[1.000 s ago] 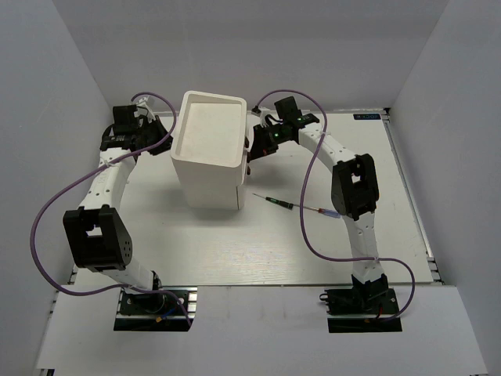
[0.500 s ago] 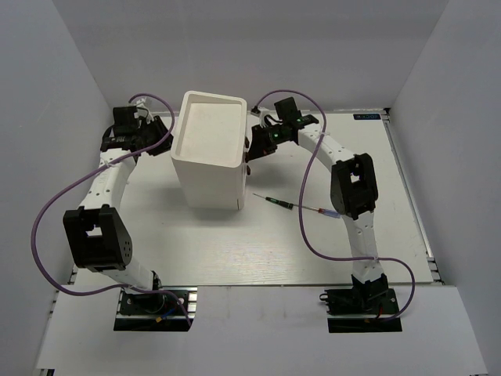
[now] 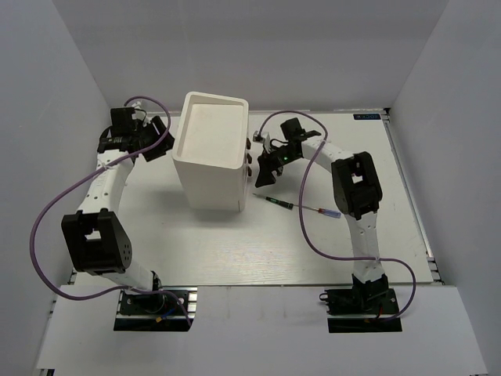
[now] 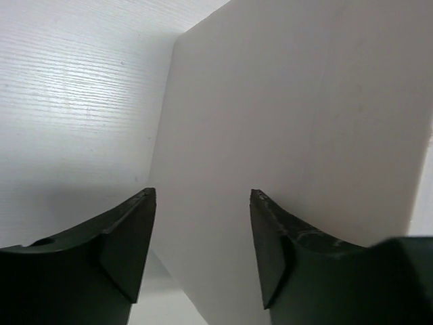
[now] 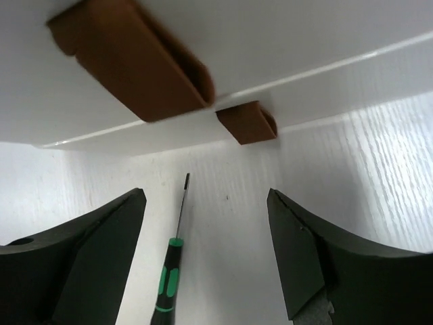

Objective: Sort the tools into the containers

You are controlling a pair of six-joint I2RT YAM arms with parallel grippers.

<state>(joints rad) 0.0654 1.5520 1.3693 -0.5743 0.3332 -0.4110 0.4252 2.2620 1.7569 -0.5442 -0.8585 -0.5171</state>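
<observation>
The tall white cabinet (image 3: 210, 149) stands at the table's middle left, its drawers (image 5: 284, 40) pushed in, with brown knobs (image 5: 139, 64) on their fronts. A green-and-black screwdriver (image 3: 279, 202) lies on the table just right of it, seen also in the right wrist view as the screwdriver (image 5: 169, 277). A blue-handled screwdriver (image 3: 327, 212) lies further right, partly under the right arm. My right gripper (image 5: 206, 196) is open, a little back from the knobs and above the green screwdriver's tip. My left gripper (image 4: 201, 196) is open beside the cabinet's plain left wall (image 4: 291, 122). Neither holds anything.
White enclosure walls close in the table on the left, back and right. A purple cable (image 3: 307, 227) loops off the right arm over the table near the screwdrivers. The left arm (image 3: 106, 188) runs along the table's left edge.
Both grippers went from shut to open. The right gripper drew back from the drawer fronts toward the near side; the left gripper shifted slightly away from the cabinet's side.
</observation>
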